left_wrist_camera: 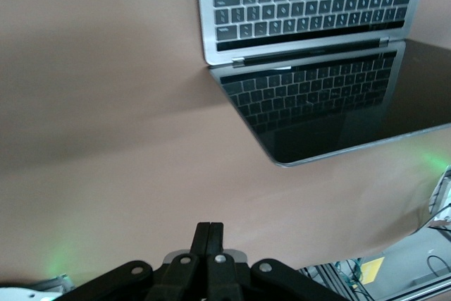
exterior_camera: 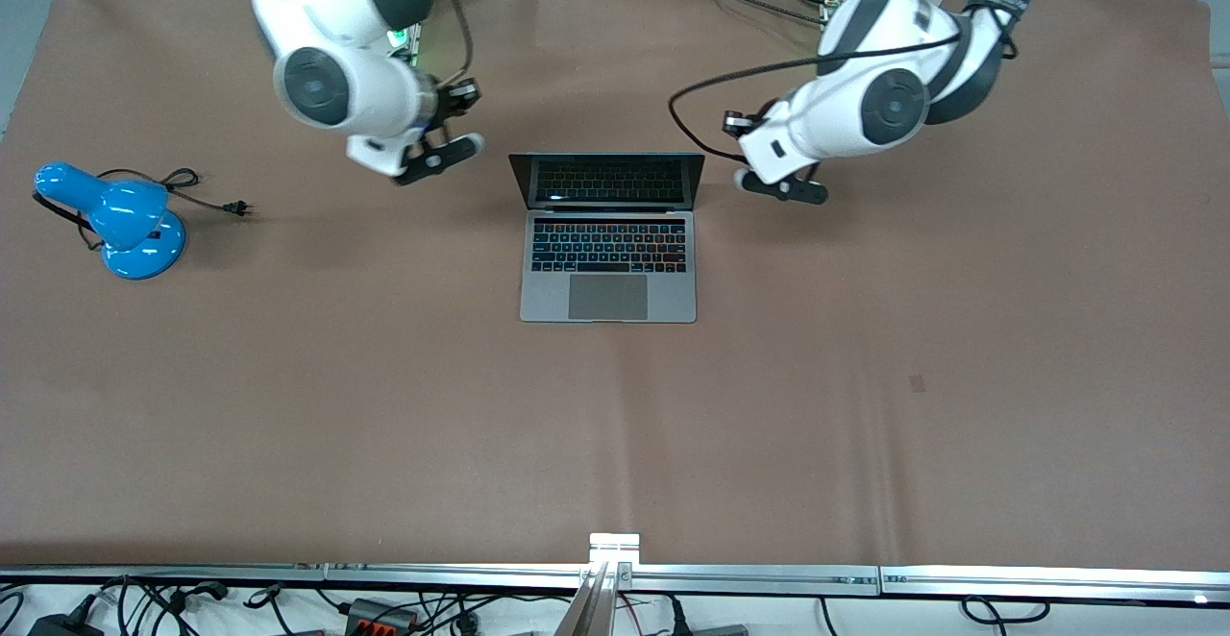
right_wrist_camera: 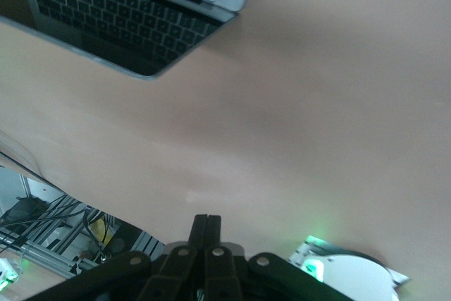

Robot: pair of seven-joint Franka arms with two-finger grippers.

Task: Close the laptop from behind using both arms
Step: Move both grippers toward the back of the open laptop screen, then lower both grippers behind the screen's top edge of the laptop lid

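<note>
The silver-grey laptop lies open in the middle of the table, its dark screen upright and facing the front camera. It also shows in the left wrist view and in the right wrist view. My left gripper is shut and empty, over the table beside the screen toward the left arm's end. Its fingers are pressed together. My right gripper is shut and empty, over the table beside the screen toward the right arm's end. Its fingers are pressed together.
A blue desk lamp with a black cord and plug lies at the right arm's end of the table. The brown table cover stretches wide nearer the front camera. A metal rail runs along that edge.
</note>
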